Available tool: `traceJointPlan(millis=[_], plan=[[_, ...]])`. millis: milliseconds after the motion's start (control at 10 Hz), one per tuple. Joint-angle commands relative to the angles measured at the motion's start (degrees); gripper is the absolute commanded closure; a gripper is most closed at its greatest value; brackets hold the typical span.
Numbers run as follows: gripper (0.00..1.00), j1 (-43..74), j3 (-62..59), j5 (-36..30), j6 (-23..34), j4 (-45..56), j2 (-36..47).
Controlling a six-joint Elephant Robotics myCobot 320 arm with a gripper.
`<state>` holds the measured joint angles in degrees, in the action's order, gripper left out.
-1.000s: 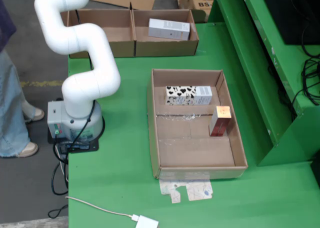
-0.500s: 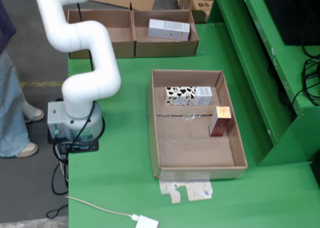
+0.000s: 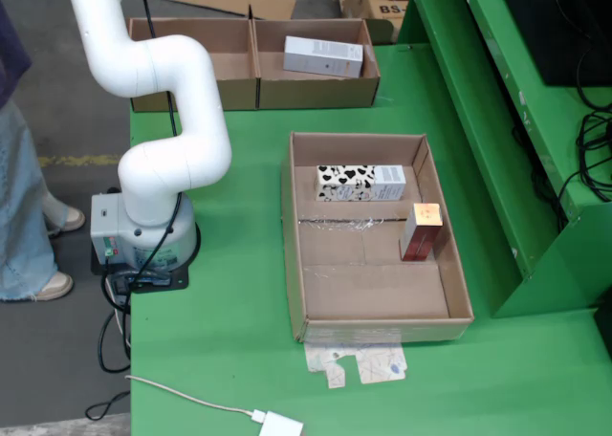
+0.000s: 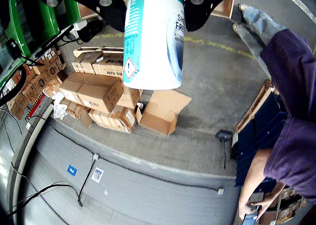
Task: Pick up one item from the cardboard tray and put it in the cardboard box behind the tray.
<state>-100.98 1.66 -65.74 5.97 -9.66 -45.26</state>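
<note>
The white jointed robot arm (image 3: 153, 120) rises out of the top of the fixed view, so the pincer (image 4: 148, 0) shows only in the view that rides on it. Far beneath and off to the side of the pincer lie the shallow brown cardboard tray (image 3: 292, 254) and, behind it, the long divided brown cardboard box (image 3: 253, 90), which already holds one pale rectangular carton (image 3: 323, 55). Two items remain in the tray: a cow-patterned black-and-white carton (image 3: 360, 182) lying flat and a small red-brown upright box (image 3: 421, 231).

In the riding view the pincer's black jaws sit closed against either side of a white and teal plastic bottle (image 4: 154, 37), which hangs straight out from between them over a concrete floor, stacked boxes and a bystander in purple.

The bottle looks stiff, smooth-walled and probably slippery; its weight I cannot judge. The grip is high on the body, so the long free end could swing or slide; a firm squeeze across the rounded sides seems wise.
</note>
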Motion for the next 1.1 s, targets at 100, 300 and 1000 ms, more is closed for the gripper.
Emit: traceJointPlan(millis=[100, 300, 1000], plan=[[1.0, 0.96, -1.66, -0.84, -0.45, 29.46, 1.21], [1.0, 3.12, -1.66, -2.27, 1.1, 24.88, -4.36], [1.0, 6.09, -1.66, -3.12, 2.62, 14.59, -17.84]])
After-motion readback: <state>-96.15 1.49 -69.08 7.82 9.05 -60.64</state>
